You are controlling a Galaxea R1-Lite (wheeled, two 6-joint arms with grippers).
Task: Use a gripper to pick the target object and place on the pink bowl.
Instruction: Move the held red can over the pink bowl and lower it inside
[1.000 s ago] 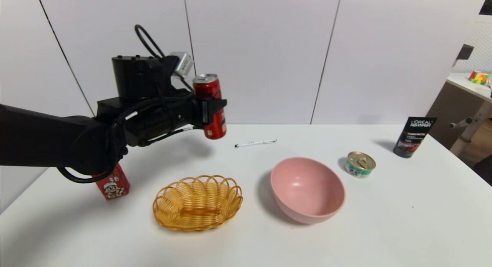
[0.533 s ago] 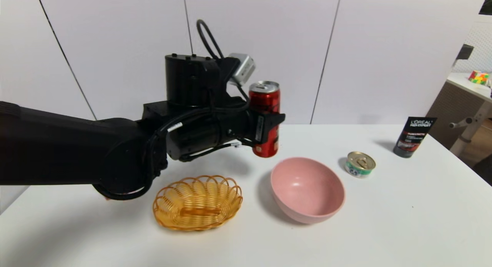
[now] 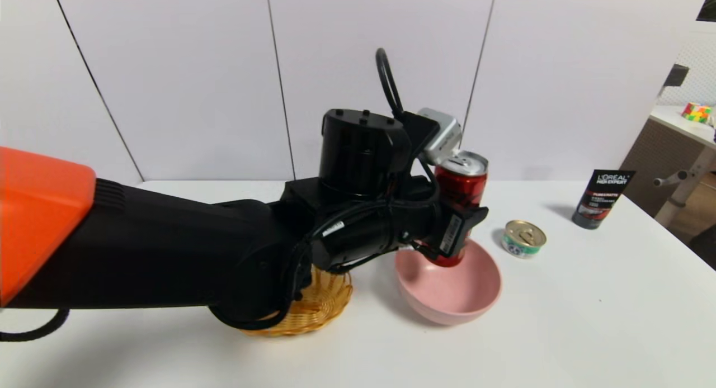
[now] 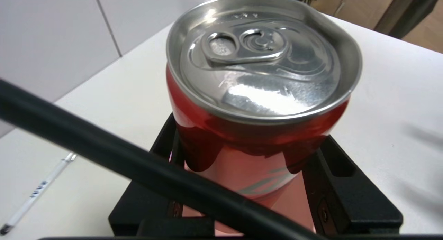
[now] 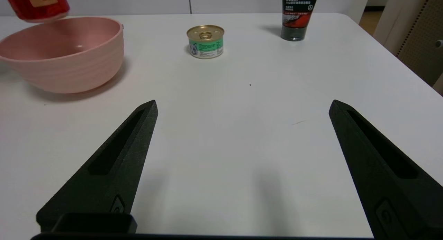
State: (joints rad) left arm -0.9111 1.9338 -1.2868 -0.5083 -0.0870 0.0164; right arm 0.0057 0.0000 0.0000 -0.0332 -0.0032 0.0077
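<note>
The target object, a tall red can with a silver pull-tab top, hangs upright with my left gripper shut on its body. Its base sits over the far-left part of the pink bowl, about level with the rim. In the left wrist view the black fingers press both sides of the can, and pink shows beneath it. In the right wrist view the can's base hovers just above the bowl. My right gripper stands open over bare table to the right of the bowl, holding nothing.
A yellow wicker basket lies partly hidden under my left arm. A short green-labelled tin stands right of the bowl, with a black tube farther back right. A white pen lies on the table behind.
My left arm has carried the can rightwards, from above the back left of the table to over the pink bowl. It now covers most of the basket.
</note>
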